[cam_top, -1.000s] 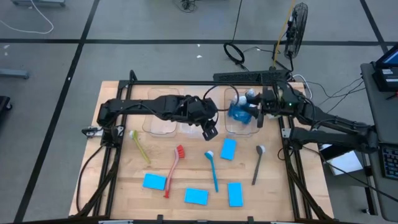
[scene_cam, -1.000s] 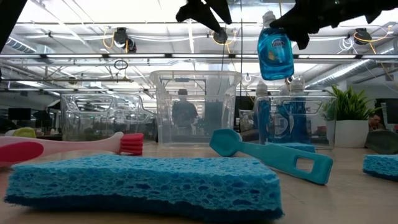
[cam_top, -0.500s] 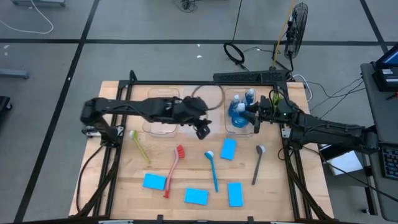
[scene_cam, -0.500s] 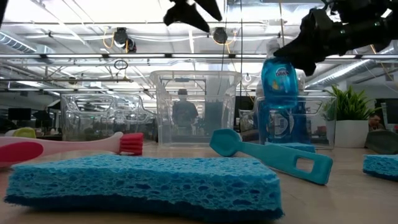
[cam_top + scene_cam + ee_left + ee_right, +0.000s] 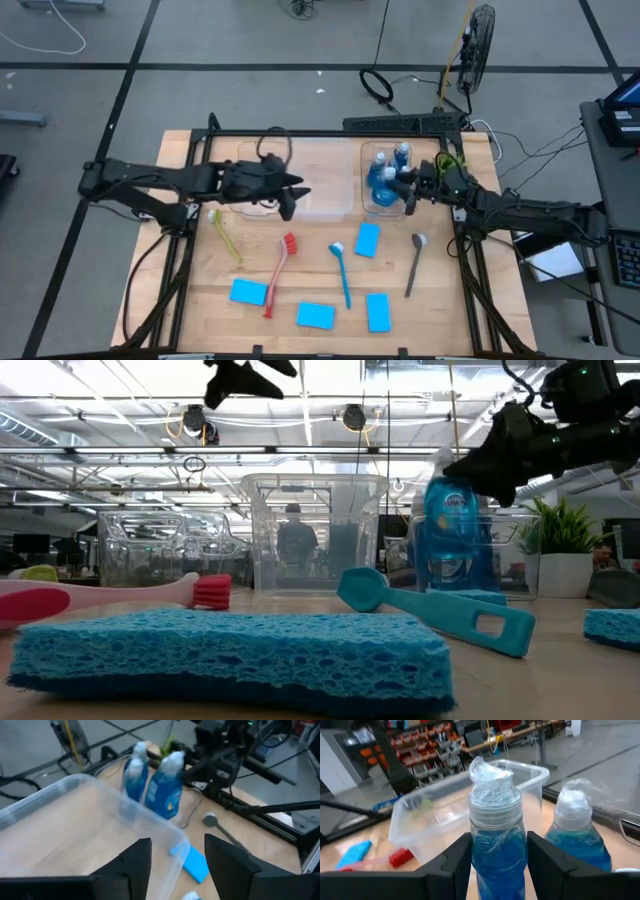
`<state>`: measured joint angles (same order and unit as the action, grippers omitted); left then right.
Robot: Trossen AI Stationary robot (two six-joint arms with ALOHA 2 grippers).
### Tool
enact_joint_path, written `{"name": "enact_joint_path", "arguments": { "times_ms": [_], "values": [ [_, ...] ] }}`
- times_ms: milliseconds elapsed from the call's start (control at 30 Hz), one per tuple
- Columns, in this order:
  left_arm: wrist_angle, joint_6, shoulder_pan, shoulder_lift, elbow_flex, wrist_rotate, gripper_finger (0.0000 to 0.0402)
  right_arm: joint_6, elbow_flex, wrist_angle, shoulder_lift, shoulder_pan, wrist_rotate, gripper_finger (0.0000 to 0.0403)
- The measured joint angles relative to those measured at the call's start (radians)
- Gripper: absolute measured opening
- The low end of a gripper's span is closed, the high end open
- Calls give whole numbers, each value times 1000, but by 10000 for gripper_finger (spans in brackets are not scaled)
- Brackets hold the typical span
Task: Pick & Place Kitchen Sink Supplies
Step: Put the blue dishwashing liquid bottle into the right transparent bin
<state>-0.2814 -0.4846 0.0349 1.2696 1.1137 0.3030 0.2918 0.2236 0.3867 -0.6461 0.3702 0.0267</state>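
High view: I am holding the right gripper (image 5: 408, 187) at the right-hand bin (image 5: 372, 208), upper right of centre, jaws clamped on a blue bottle (image 5: 383, 180) that is standing in it beside others. The left gripper (image 5: 288, 203) is hanging over the middle bin (image 5: 322, 205), left of centre. On the counter (image 5: 180, 300) below, four sponges and four brushes are lying loose; the red brush (image 5: 279, 272) is lying nearest the left gripper, just below it, long axis running top to bottom of the frame.

Low view: the held bottle (image 5: 447, 525) is sitting upright, right of centre, its lower part inside the bin.

Left wrist view: the left gripper (image 5: 177, 855) is showing jaws apart and empty, above the clear bin's rim (image 5: 150, 822).

Right wrist view: the right gripper (image 5: 499, 852) is pinching the bottle's neck (image 5: 497, 837) from both sides, cap uppermost. I judge release comes next.
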Motion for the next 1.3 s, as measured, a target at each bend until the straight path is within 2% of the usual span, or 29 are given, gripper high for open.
{"name": "enact_joint_path", "arguments": {
  "times_ms": [267, 433, 667, 967, 1300],
  "values": [
    [46, -19, 6, -135, -118, 22, 165, -13, -37, 11, -4, -34, -28, 148],
    [90, -27, 8, -174, -169, 22, 156, -26, -37, -13, -18, -59, -30, 153],
    [102, -50, 11, -178, -197, 13, 154, -58, -37, -30, -49, -94, -62, 150],
    [100, -52, 12, -178, -197, 13, 175, -73, -36, -46, -58, -116, -80, 160],
    [99, -45, 11, -178, -197, 13, 199, -69, -36, -62, -58, -131, -78, 196]
  ]
}}
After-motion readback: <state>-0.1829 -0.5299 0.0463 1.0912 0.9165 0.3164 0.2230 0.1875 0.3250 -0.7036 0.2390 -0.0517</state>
